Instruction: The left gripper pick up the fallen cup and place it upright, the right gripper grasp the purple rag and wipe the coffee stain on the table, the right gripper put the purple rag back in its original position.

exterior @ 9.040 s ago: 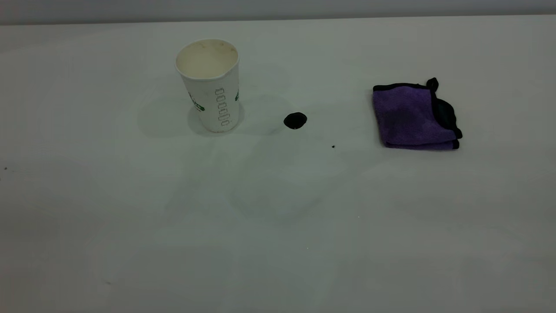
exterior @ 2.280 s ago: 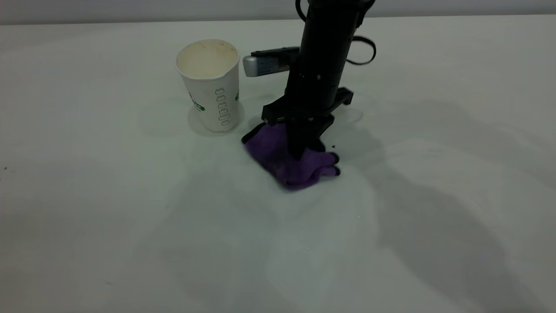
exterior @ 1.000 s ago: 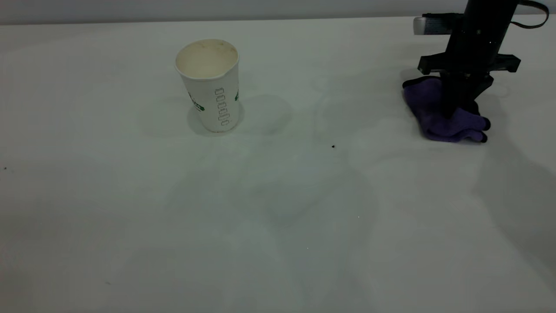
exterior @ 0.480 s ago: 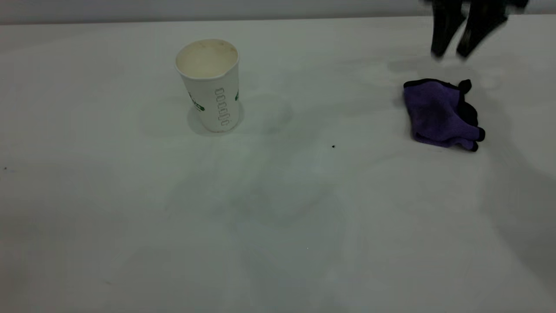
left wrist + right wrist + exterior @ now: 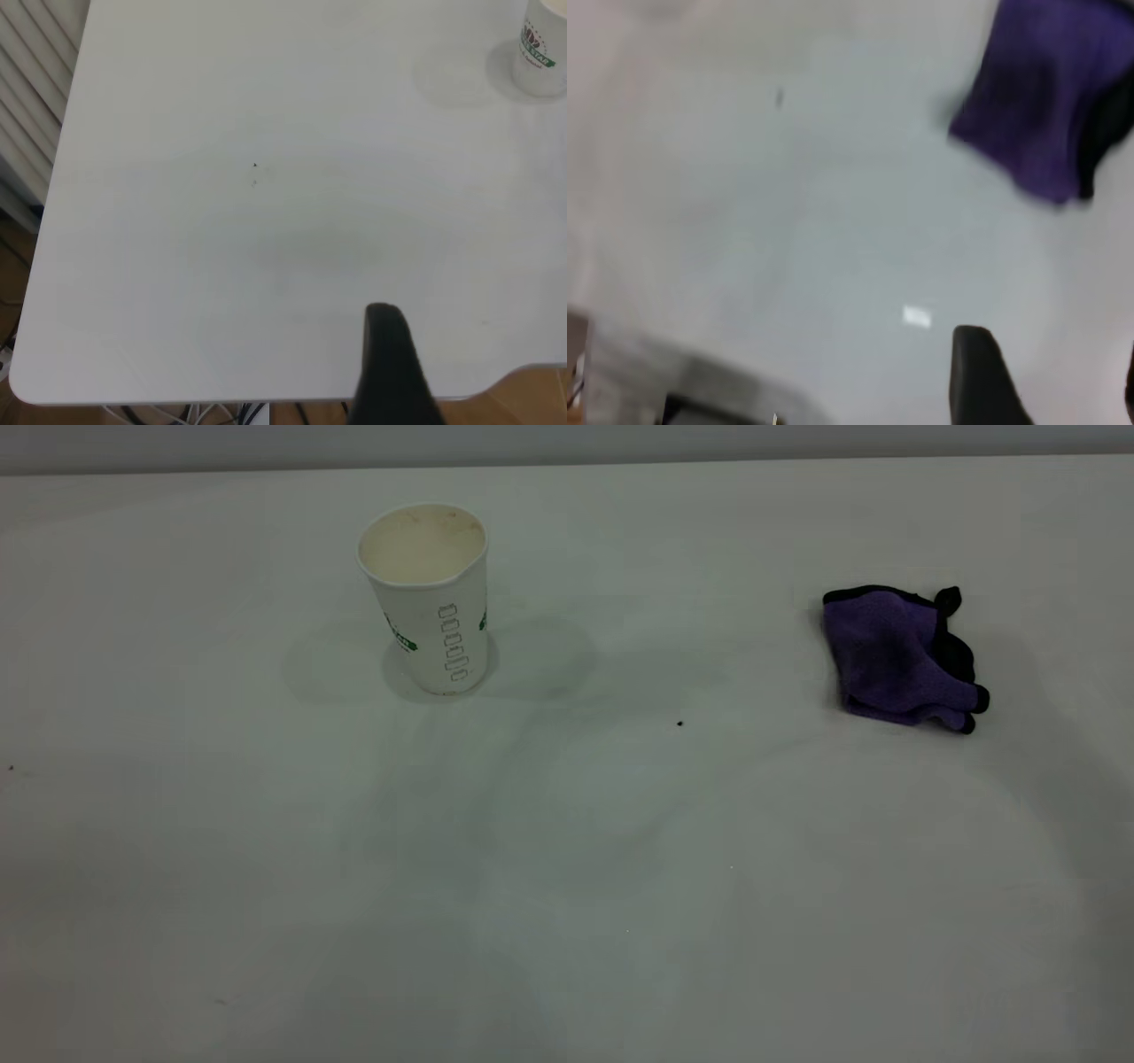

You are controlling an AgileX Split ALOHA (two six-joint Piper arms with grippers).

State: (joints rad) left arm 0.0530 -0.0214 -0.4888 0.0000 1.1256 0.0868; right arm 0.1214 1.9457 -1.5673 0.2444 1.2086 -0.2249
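Note:
The cup (image 5: 423, 598) stands upright on the white table (image 5: 567, 868), left of centre, its cream inside showing; its base also appears in the left wrist view (image 5: 542, 53). The purple rag (image 5: 895, 655) lies crumpled at the right, with nothing touching it, and the right wrist view shows it too (image 5: 1050, 115). No coffee stain shows on the table; only a tiny black speck (image 5: 679, 724) lies between cup and rag. Neither arm is in the exterior view. My right gripper (image 5: 1050, 359) hangs open above bare table, away from the rag. My left gripper (image 5: 469, 381) is open over the table's near edge, far from the cup.
The table's edge and rounded corner (image 5: 18, 390) show in the left wrist view, with floor and white slats (image 5: 27, 106) beyond. A small bright patch (image 5: 917, 316) lies on the table near the right gripper.
The right gripper carried the rag from the table's middle to the right, let it go and moved out of the exterior view. The black stain seen earlier is gone. The cup has not moved.

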